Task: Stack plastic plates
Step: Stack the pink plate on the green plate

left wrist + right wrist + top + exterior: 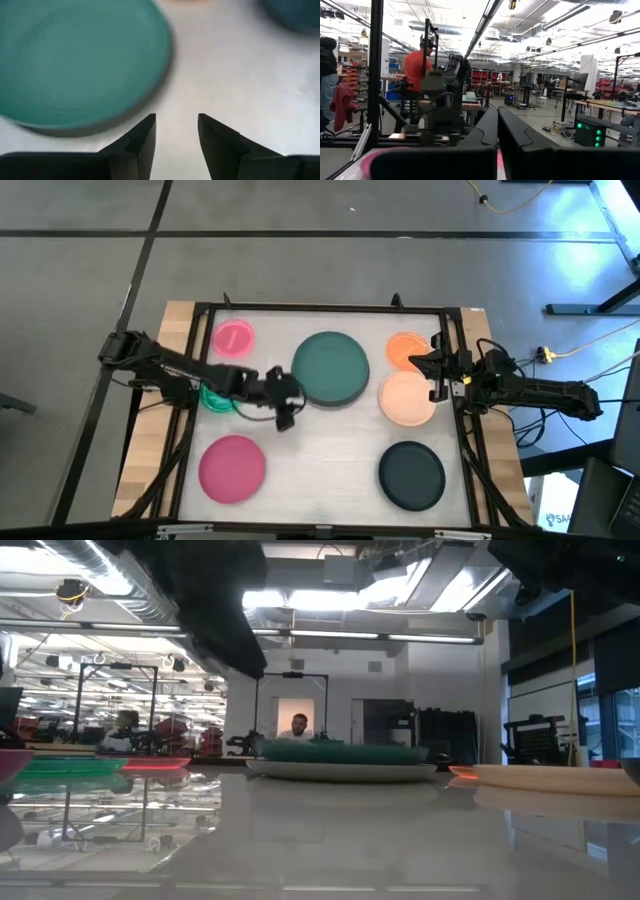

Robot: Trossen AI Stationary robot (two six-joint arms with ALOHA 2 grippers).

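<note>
In the high view the dark teal plate point(331, 367) lies at the table's centre; the low view shows it resting on the grey plate point(340, 771). Around it lie the pink plate point(233, 337), orange plate point(403, 348), peach plate point(407, 399), black plate point(411, 474) and magenta plate point(232, 468). The translucent green plate point(214, 399) is partly hidden under the left arm. My left gripper point(176, 125) is open and empty, just left of the teal plate's near-left rim point(150, 90). My right gripper point(497, 122) is shut and empty, held level above the orange and peach plates.
A black metal frame point(320, 308) borders the table, with wooden strips point(178, 320) outside it. Bare tabletop point(320, 460) lies between the magenta and black plates. People point(417, 65) and workbenches show in the room beyond.
</note>
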